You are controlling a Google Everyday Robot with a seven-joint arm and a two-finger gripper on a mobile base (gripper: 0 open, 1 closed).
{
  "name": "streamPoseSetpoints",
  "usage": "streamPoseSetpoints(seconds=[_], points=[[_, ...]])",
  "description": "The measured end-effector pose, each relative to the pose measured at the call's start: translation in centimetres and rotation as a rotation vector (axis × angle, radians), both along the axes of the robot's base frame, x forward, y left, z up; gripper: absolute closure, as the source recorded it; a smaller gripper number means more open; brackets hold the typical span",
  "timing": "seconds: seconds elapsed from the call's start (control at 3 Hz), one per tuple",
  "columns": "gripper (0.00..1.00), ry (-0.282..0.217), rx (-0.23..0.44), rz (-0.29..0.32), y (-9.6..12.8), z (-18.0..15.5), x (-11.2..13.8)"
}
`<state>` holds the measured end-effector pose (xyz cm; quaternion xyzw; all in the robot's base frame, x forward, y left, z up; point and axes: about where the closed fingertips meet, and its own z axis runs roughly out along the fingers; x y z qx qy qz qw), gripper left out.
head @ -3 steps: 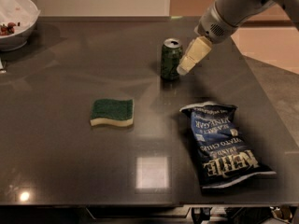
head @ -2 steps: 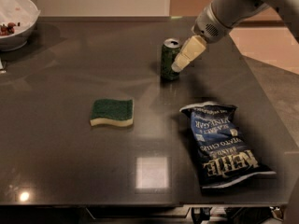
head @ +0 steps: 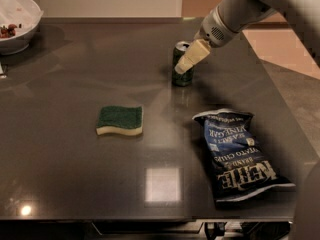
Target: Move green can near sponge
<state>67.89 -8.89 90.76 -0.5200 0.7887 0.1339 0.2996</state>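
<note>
The gripper (head: 183, 66) is at the upright green can (head: 184, 80), well apart from the sponge (head: 120, 120); whether it holds it, I cannot tell.

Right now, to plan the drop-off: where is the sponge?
Camera view: the sponge lies left of centre on the table, left of the chip bag, front-left of the green can, where the gripper is.

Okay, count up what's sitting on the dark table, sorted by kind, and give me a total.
Cans: 1, the green can
Sponges: 1, the sponge
Chip bags: 1, the blue chip bag
Bowls: 1, the white bowl at the far left corner
Total: 4
Not counted: the gripper, at the green can's side.
</note>
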Motion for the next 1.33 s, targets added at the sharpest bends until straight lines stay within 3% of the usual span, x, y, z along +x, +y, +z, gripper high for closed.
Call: streamPoseSetpoints(seconds=[0.67, 1.0, 1.33], points=[[0.64, 0.014, 0.027, 0.025, 0.8, -0.3, -0.4], [0.88, 0.007, 0.050, 0.079, 1.7, 0.5, -2.0], [1.00, -0.011, 0.081, 0.183, 3.8, 2.0, -4.9]])
